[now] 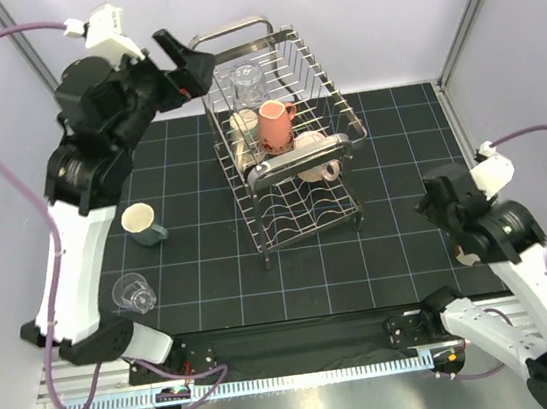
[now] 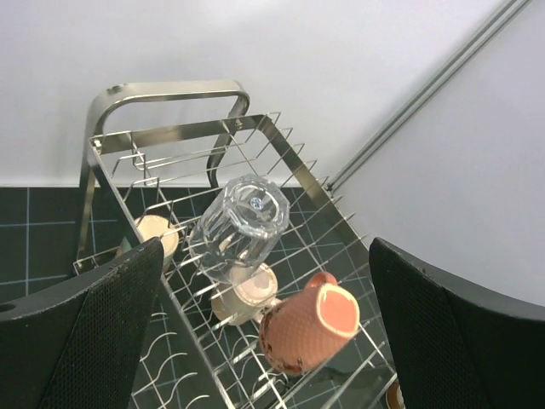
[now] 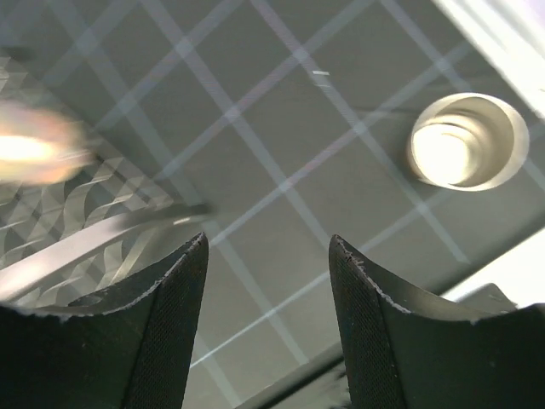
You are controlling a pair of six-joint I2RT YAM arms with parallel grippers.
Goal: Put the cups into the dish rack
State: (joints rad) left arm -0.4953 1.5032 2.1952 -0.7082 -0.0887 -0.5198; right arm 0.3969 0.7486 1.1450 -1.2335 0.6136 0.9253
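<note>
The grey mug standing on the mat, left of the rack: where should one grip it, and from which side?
Probably the rim, from above: the grey mug stands upright with its mouth open, so one finger can slip inside and the other press the outer wall.

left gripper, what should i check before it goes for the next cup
1. The left gripper is open and empty: ok.
2. Cups waiting on the table: the teal-grey mug and the clear tumbler both stand apart from each other with room around them: ok.
3. Room in the dish rack: bare wires show at the near end of the lower tier: ok.
4. The upturned glass in the upper tier is seated firmly: cannot tell.
5. The right gripper is open, empty and off to the rack's right side: ok.
</note>
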